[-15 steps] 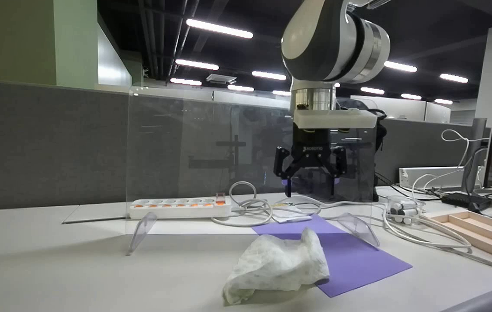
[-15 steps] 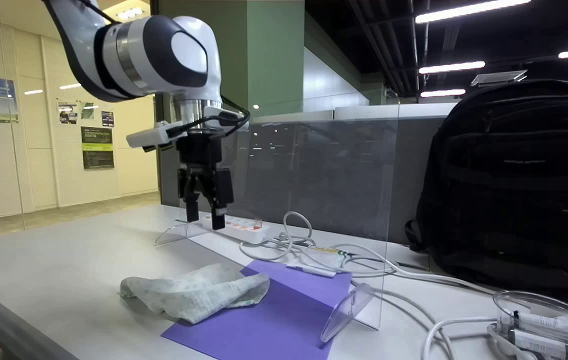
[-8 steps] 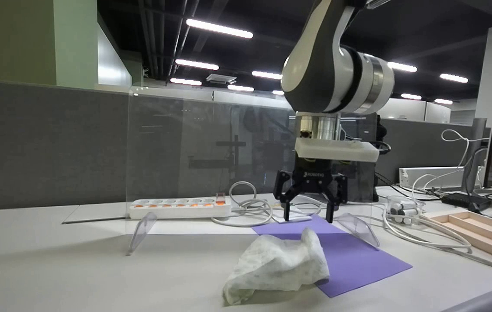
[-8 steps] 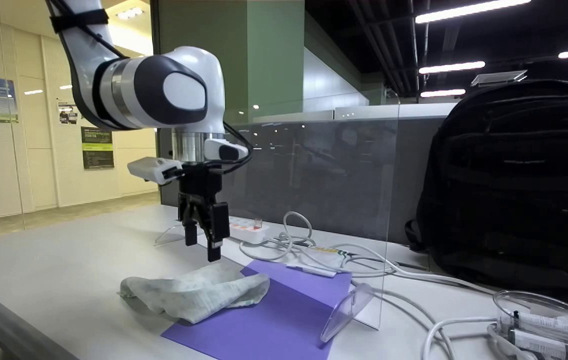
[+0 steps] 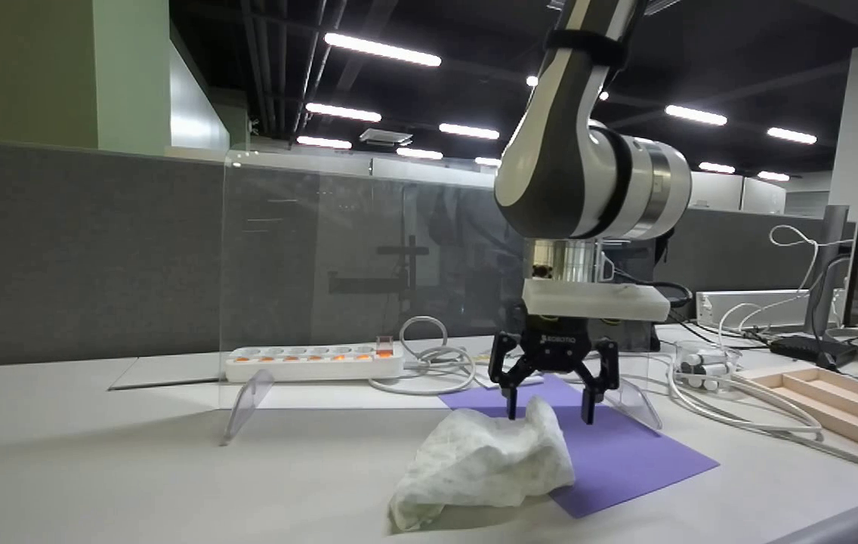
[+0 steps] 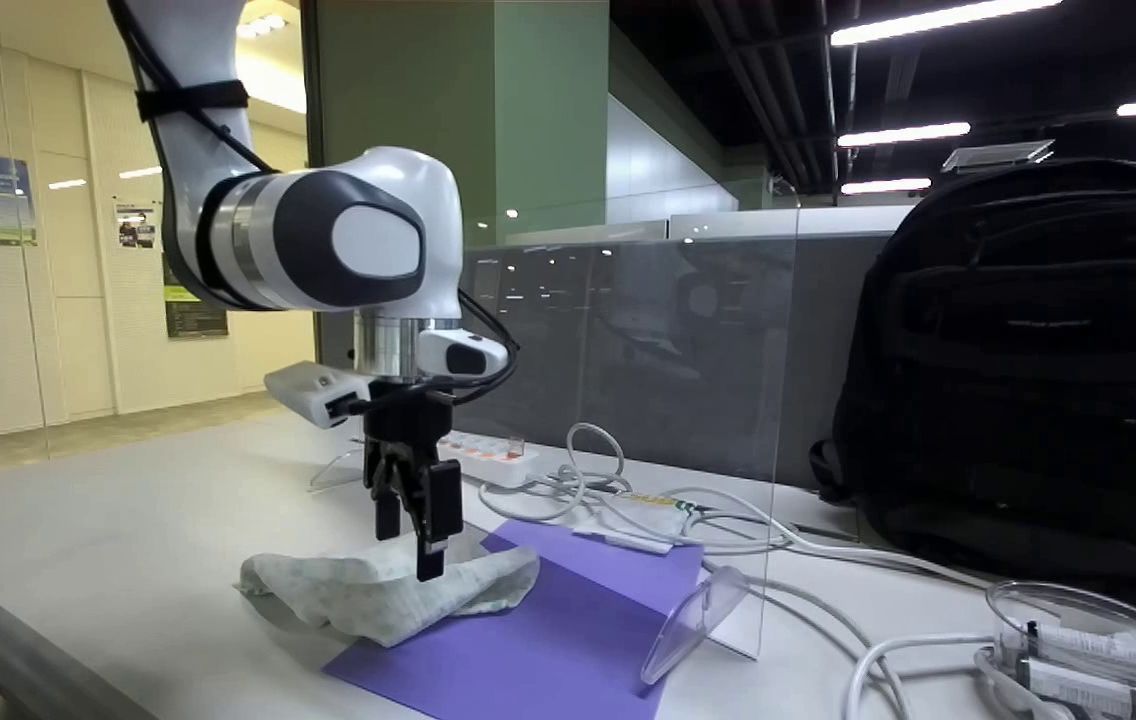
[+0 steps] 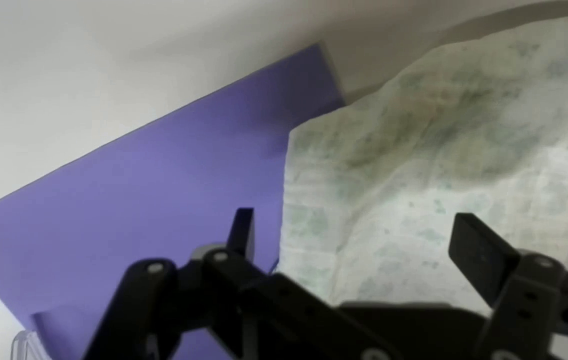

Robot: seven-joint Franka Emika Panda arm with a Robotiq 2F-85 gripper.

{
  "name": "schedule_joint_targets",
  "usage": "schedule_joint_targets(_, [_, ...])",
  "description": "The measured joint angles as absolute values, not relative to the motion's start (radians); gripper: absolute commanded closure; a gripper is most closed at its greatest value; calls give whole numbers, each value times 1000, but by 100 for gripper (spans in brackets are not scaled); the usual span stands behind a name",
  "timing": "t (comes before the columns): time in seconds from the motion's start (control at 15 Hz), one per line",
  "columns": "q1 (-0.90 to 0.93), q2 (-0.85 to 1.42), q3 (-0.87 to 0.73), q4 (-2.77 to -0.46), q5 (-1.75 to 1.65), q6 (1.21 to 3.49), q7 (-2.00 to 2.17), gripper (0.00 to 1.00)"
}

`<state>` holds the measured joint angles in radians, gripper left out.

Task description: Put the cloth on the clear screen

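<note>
Two fingers of your tool stand spread; in the wrist view one shows over the cloth, the other over the purple sheet, contact unclear. The cloth lies below your tool, partly on that sheet, partly on the tabletop. In an exterior view you can read the tool's lettering, ROBOTIQ. The cloth runs off the wrist view. Beyond your tool stands the clear screen, one foot partly hidden; farther off, the labelled cylinders carry print too small to read.
</note>
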<state>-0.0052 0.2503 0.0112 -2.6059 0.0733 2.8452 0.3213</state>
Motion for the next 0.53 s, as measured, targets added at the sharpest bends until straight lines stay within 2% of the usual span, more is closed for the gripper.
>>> schedule_joint_targets(0.53, [34,342,-36,-2584,81,2887,321,0])
